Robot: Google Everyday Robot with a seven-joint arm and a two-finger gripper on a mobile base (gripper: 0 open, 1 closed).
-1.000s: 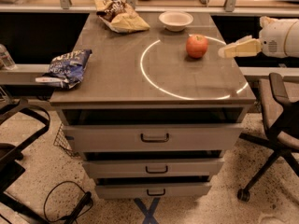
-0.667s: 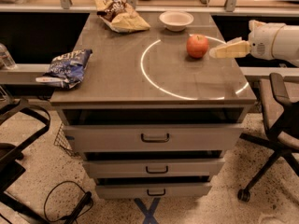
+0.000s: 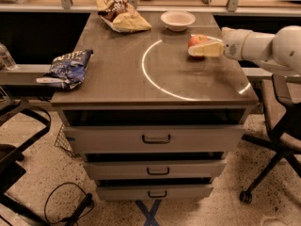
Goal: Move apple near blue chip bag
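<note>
The red-orange apple sits on the grey table top at the back right, just in front of the white bowl. My gripper reaches in from the right on a white arm. It is open, with one cream finger in front of the apple and the other behind it. The near finger hides the apple's lower part. The blue chip bag lies at the table's left edge, far from the apple and hanging partly over the side.
A white bowl stands at the back, close behind the apple. A yellow-and-brown snack bag lies at the back left. Office chairs stand at the right and the lower left. Drawers are below the table top.
My gripper has moved left from the table's right edge, and its fingers now stand on either side of the apple. The apple and the bags have not moved.
</note>
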